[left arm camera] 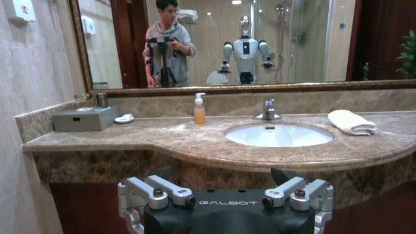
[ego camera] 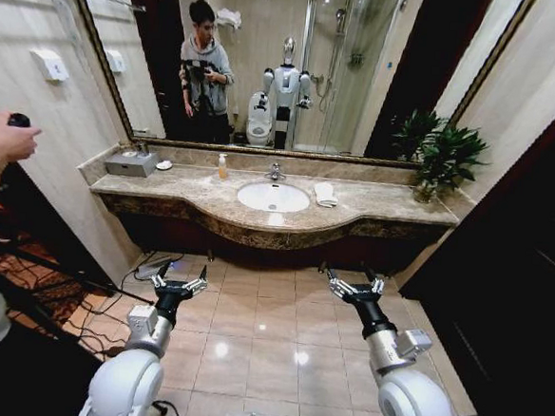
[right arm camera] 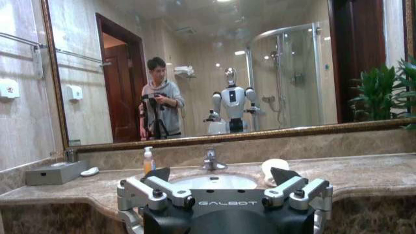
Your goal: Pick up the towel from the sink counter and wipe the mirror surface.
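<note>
The towel (ego camera: 325, 194) is a small folded white cloth lying on the sink counter (ego camera: 382, 212), just right of the oval basin (ego camera: 272, 197). It also shows in the left wrist view (left arm camera: 351, 122) and, partly behind a finger, in the right wrist view (right arm camera: 274, 168). The wide framed mirror surface (ego camera: 297, 67) spans the wall above the counter and reflects the robot. My left gripper (ego camera: 179, 282) and right gripper (ego camera: 353, 285) hang open over the tiled floor, well short of the counter's front edge, with nothing between their fingers.
On the counter's left end stand a grey box (ego camera: 131, 163), a round white soap dish (ego camera: 164, 165) and an orange soap bottle (ego camera: 222, 166). A chrome faucet (ego camera: 275, 172) sits behind the basin. A potted plant (ego camera: 443, 153) fills the right corner. A person's hand (ego camera: 6, 141) shows at the left.
</note>
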